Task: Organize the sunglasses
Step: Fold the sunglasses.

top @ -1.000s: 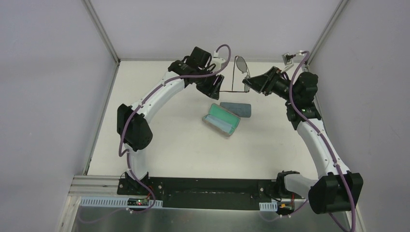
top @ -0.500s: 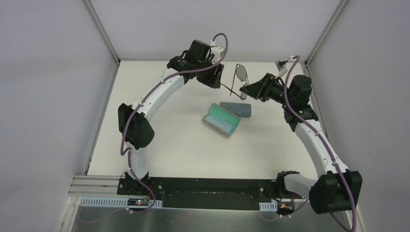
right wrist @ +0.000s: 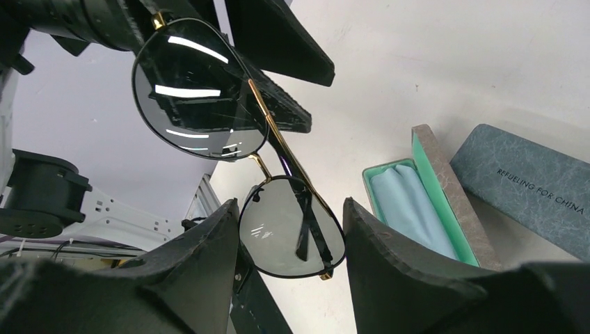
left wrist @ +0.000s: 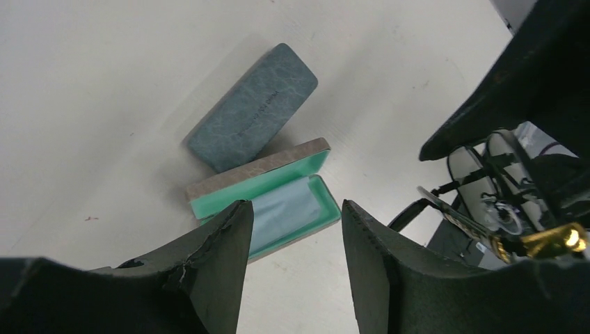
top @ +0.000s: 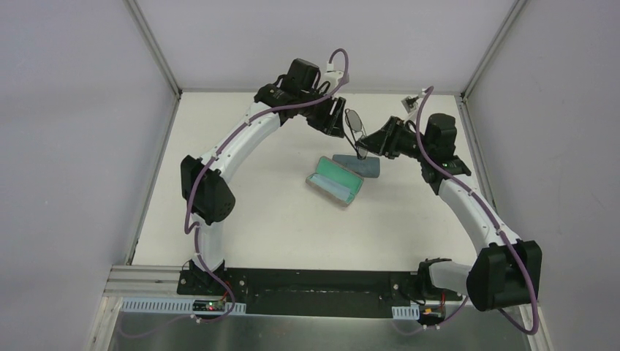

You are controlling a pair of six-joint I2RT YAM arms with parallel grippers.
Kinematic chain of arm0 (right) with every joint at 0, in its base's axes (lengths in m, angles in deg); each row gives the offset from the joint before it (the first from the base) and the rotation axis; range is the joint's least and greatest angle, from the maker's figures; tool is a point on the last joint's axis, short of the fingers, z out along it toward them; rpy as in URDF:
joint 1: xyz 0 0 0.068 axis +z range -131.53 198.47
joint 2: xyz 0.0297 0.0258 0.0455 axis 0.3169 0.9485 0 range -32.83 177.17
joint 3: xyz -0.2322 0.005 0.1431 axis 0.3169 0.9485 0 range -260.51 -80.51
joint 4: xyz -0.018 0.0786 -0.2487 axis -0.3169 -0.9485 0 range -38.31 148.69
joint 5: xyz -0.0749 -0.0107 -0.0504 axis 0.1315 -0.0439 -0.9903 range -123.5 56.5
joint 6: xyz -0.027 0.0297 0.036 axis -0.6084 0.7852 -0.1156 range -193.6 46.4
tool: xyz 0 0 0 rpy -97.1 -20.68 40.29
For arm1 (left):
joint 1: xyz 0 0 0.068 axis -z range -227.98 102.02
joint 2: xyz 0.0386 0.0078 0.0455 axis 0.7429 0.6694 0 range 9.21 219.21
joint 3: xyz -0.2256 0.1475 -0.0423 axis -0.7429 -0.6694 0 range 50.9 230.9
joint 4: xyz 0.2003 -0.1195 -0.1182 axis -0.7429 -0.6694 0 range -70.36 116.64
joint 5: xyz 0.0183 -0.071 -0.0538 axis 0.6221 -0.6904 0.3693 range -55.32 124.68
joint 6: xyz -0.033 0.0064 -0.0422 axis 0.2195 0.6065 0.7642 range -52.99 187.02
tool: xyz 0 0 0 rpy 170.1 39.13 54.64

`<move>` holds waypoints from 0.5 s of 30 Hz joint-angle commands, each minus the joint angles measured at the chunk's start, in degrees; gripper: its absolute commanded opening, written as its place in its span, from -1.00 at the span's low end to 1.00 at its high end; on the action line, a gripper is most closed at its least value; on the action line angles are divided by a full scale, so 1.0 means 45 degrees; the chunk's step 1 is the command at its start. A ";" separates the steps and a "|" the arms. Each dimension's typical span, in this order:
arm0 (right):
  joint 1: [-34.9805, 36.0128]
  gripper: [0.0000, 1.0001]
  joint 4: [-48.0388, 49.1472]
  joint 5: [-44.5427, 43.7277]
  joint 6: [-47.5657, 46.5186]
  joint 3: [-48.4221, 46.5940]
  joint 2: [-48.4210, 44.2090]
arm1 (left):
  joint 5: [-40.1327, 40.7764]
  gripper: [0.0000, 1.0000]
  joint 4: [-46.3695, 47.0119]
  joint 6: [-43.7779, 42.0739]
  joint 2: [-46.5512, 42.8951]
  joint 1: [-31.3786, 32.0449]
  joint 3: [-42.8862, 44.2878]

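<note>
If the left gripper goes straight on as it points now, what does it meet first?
Most likely the open case, dead ahead in its wrist view; depth is unclear. The sunglasses hang to one side.

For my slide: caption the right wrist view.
Right gripper holds aviator sunglasses; open teal-lined case and closed blue case lie nearby.

Left wrist view — sunglasses (left wrist: 465,168) partly hidden, edge-cropped.

A pale off-white table (top: 241,212) fills the cell, closed in by plain grey-lilac walls (top: 80,146) on three sides — aluminium posts (top: 153,47) run up the far corners. Along the near edge lies a black base strip (top: 322,292), then a brushed metal plate (top: 314,336). Light is soft, even.
</note>
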 commanded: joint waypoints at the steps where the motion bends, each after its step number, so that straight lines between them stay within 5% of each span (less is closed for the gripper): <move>1: 0.0178 -0.39 0.0011 0.0257 -0.0460 -0.0179 0.0097 | -0.1458 0.04 0.0431 0.0356 -0.0124 0.0048 0.0304; 15: 0.0455 -0.44 -0.0367 0.0622 -0.1278 0.0051 0.0427 | -0.1826 0.25 0.0316 -0.0174 -0.0341 -0.0934 0.0189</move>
